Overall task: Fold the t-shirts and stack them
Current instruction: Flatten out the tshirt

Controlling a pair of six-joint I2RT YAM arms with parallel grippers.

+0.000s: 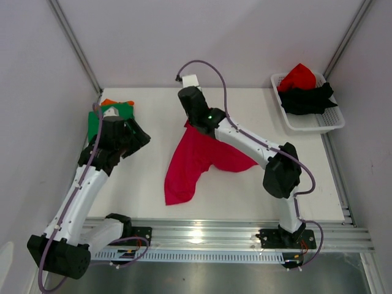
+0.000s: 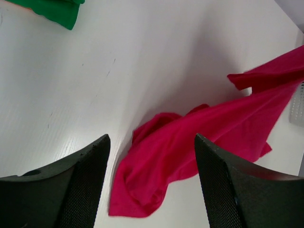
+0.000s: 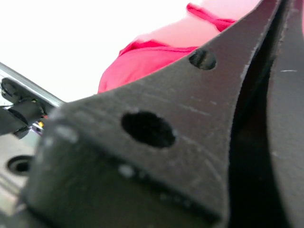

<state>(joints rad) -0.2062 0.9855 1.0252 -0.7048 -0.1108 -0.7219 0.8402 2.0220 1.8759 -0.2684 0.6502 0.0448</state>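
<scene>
Magenta-pink t-shirt (image 1: 190,162), soft, light and limp, is trailing across the middle of the desk (image 1: 153,116) while hanging from the right claw (image 1: 195,120), which is pinching its upper edge, and the left claw (image 2: 151,142), gaping empty at centre left, is probably needing a free hem corner.

Left arm (image 1: 76,196), right arm (image 1: 245,138): white link shells, black joint housings, lilac cables (image 1: 211,68) looped alongside, green status light (image 1: 210,114). Left gripper (image 2: 152,138): black fingers (image 2: 80,185), mesh-textured inner faces.
</scene>
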